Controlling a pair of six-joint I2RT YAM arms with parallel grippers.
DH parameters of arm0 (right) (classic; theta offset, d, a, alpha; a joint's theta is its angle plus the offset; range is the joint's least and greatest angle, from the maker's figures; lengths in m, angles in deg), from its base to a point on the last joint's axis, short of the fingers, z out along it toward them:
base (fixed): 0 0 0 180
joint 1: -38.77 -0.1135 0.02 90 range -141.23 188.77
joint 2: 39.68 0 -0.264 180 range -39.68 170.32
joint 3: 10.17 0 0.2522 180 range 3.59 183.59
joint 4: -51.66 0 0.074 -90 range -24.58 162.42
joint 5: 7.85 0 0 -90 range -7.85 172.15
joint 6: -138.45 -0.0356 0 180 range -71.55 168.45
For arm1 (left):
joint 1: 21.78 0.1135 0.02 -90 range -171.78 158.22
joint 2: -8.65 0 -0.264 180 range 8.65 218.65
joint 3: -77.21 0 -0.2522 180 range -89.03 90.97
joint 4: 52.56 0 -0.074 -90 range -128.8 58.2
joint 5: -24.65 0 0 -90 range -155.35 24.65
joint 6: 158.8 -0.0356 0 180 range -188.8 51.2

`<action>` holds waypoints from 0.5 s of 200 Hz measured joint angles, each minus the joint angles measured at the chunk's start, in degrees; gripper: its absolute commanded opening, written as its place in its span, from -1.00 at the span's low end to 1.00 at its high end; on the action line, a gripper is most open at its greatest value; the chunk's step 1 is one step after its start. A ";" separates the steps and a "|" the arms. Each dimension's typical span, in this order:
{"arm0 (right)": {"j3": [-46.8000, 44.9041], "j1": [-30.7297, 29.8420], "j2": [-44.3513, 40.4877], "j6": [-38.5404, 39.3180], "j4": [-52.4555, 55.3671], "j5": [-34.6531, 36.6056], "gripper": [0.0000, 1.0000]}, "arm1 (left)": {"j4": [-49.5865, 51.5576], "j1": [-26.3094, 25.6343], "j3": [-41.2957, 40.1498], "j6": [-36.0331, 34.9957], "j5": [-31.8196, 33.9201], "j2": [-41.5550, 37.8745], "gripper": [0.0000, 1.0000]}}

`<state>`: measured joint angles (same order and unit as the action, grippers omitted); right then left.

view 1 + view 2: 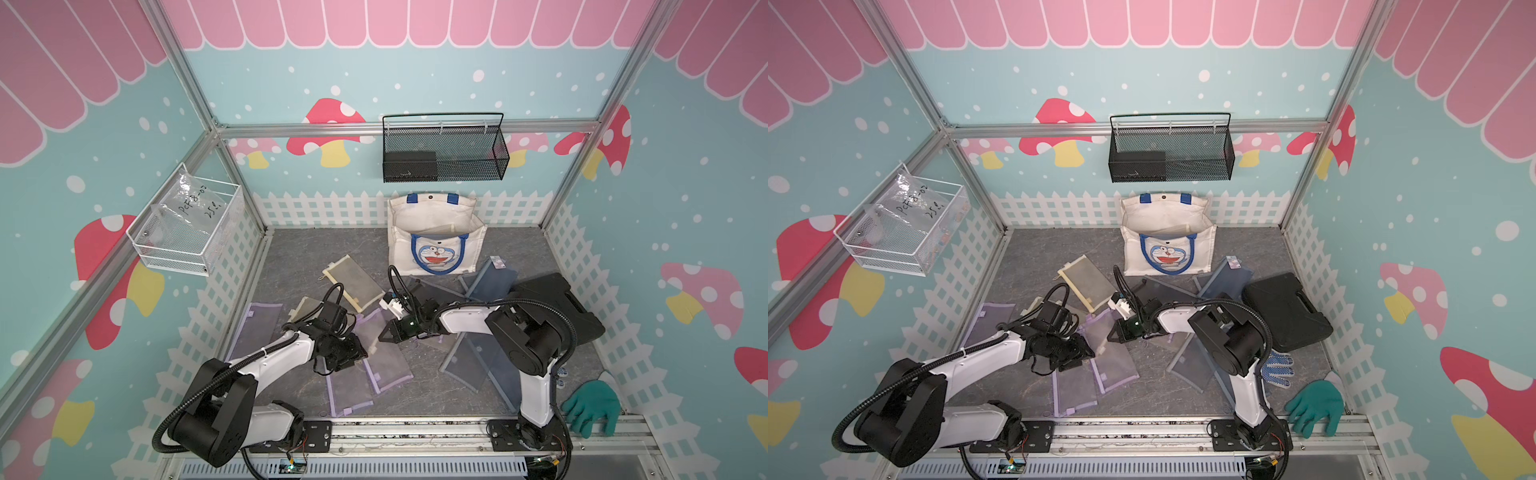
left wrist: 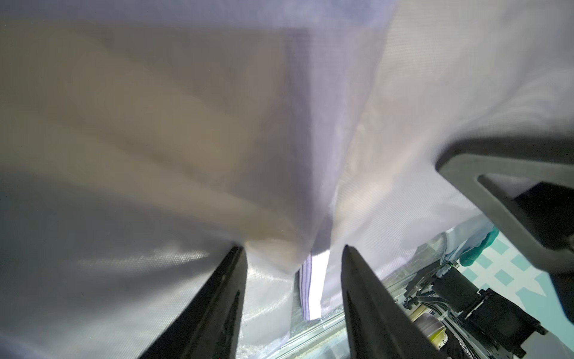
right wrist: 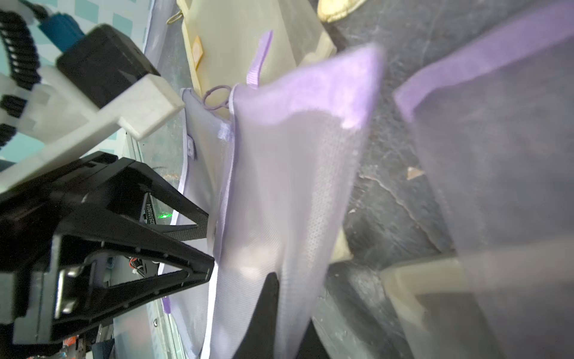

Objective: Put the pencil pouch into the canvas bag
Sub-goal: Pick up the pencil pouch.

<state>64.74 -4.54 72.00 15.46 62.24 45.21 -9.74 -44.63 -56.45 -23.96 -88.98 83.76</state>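
A lilac mesh pencil pouch [image 3: 279,186] hangs lifted between my two grippers near the middle of the floor, seen in both top views [image 1: 371,330] [image 1: 1100,328]. My left gripper [image 2: 293,248] [image 1: 362,353] is part open at the pouch's edge, with nothing gripped between its fingers. My right gripper [image 3: 290,298] [image 1: 381,336] is shut on the pouch's mesh from the opposite side. In the right wrist view the left gripper [image 3: 211,241] touches the pouch's edge. The canvas bag [image 1: 436,245] [image 1: 1167,245] stands upright and open-topped at the back, apart from both grippers.
More pouches lie on the floor: cream ones [image 1: 353,282], lilac ones [image 1: 257,328] and blue-grey ones [image 1: 478,357]. A black case [image 1: 561,307] and a green glove [image 1: 590,407] lie at the right. A black wire basket [image 1: 444,149] and a white wire basket [image 1: 187,232] hang on the walls.
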 measured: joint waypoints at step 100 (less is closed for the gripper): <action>0.70 -0.17 -24.28 0.09 12.37 9.75 -1.00 | 4.85 0.00 2.67 -1.01 3.21 -4.55 0.04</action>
<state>65.44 -4.72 47.72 15.55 74.61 54.95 -4.89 -44.63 -53.79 -24.97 -85.77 79.22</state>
